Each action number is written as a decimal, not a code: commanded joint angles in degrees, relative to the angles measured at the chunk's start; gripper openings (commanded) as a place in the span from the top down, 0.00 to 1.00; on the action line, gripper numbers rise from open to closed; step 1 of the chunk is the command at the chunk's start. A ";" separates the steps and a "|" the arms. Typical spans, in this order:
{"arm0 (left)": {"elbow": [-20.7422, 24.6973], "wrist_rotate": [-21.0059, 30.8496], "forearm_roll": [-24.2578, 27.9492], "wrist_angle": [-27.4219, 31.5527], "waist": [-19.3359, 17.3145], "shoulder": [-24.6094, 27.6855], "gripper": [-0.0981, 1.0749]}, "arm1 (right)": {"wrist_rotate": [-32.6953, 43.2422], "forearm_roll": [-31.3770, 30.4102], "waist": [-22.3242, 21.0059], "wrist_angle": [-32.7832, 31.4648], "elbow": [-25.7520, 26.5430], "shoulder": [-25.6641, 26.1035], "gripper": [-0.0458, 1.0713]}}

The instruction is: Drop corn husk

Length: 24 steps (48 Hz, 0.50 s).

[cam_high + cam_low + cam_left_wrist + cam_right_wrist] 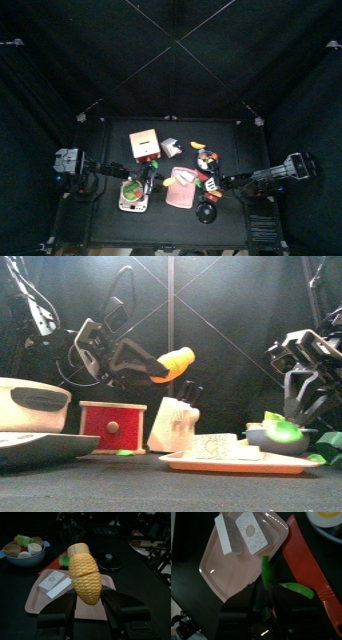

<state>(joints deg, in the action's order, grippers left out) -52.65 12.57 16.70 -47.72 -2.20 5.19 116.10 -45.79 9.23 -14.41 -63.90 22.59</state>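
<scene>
My left gripper [87, 601] is shut on a yellow corn cob [85, 577] and holds it upright above the pink tray [41, 604]. In the front view the cob [175, 360] hangs high in the left gripper [152, 368]. My right gripper [270, 596] has opened a little and let go of a green corn husk [267, 573] over the edge of the pink tray [234, 569], with another leaf lying apart on the table. In the front view the husk [278, 428] falls from the right gripper [289, 411] just above the tray [234, 464].
A white sponge and block [244, 532] lie on the tray. An orange-red knife [308, 567] lies beside it. A blue bowl of toy food [23, 551], a red box [112, 426], a white knife block [171, 424] and a white appliance [34, 406] stand around.
</scene>
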 commanded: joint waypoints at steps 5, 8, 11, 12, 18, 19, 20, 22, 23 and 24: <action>1.32 0.00 0.26 -0.09 0.00 -1.23 0.39 | -0.18 -0.35 0.26 -2.11 1.41 0.35 0.25; 1.32 0.00 0.26 0.00 0.09 -1.32 0.39 | -0.18 -0.44 0.26 -3.52 1.67 0.35 0.25; 1.32 -0.09 0.26 0.18 0.09 -1.23 0.39 | -0.18 -0.79 0.18 -4.48 2.20 0.62 0.25; 1.32 -0.09 0.26 0.26 0.00 -1.14 0.39 | -0.18 -1.14 0.26 -4.75 2.46 0.70 0.25; 1.32 -0.09 0.26 2.37 -0.26 -0.70 0.39 | -0.18 -3.52 0.09 -6.68 3.69 0.79 0.25; 1.41 -0.09 0.26 2.81 -0.26 -0.70 0.39 | -0.18 -4.04 0.09 -6.94 3.96 0.79 0.25; 1.49 0.00 0.26 3.43 -0.26 -0.70 0.39 | -0.18 -4.66 0.00 -7.12 4.39 0.79 0.25; 1.67 0.00 0.26 4.48 -0.18 -0.70 0.39 | -0.18 -6.42 0.09 -7.38 5.54 0.79 0.25; 1.76 -0.09 0.26 4.83 -0.09 -0.62 0.39 | -0.18 -7.12 0.18 -7.38 5.89 0.79 0.25; 1.85 -0.09 0.26 5.36 0.00 -0.53 0.39 | -0.35 -8.96 0.26 -7.38 6.77 0.79 0.25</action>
<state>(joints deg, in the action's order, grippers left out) -52.12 12.57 16.88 -43.07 -2.37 5.19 116.02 -51.86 9.32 -21.71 -59.68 22.59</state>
